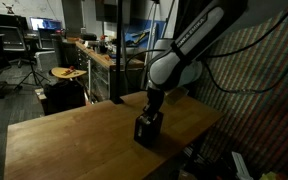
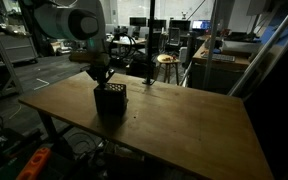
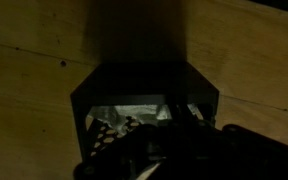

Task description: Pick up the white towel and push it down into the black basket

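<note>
The black basket point(image 1: 147, 131) point(image 2: 110, 100) stands on the wooden table point(image 1: 74, 135) point(image 2: 184, 120). My gripper point(image 1: 150, 113) point(image 2: 104, 79) comes straight down into its open top. In the wrist view the basket point(image 3: 144, 72) fills the middle of the picture. The white towel point(image 3: 117, 118) shows as crumpled greyish cloth inside it. The gripper point(image 3: 180, 118) is a dark shape at the basket's open top over the cloth, its jaws shut. The dark hides whether any cloth is pinched between them. No towel lies on the table.
A round stool point(image 1: 67, 73) point(image 2: 166, 60) stands beyond the table's far edge. Workbenches and office chairs fill the dim background. A vertical post point(image 1: 118, 50) rises at the table's back edge.
</note>
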Robot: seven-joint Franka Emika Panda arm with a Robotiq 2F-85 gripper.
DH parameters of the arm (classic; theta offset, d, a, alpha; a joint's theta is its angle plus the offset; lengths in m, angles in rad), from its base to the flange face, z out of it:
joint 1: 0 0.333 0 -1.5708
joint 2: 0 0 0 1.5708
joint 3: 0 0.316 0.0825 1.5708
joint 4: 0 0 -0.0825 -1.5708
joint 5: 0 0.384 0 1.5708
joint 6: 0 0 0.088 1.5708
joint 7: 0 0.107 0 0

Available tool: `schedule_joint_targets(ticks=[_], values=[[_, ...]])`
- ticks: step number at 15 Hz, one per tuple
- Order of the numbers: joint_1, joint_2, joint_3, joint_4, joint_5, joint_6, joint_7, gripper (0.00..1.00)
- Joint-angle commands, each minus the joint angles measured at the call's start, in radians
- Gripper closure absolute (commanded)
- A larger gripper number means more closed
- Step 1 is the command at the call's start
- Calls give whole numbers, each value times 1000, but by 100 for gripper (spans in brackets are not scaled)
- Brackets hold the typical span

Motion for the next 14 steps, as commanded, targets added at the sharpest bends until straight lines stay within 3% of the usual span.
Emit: schedule_joint_targets(ticks=[1,14], values=[[2,19,6,23,28,-10,-17,92],[-17,124,39,87,145,-3,-115,92]])
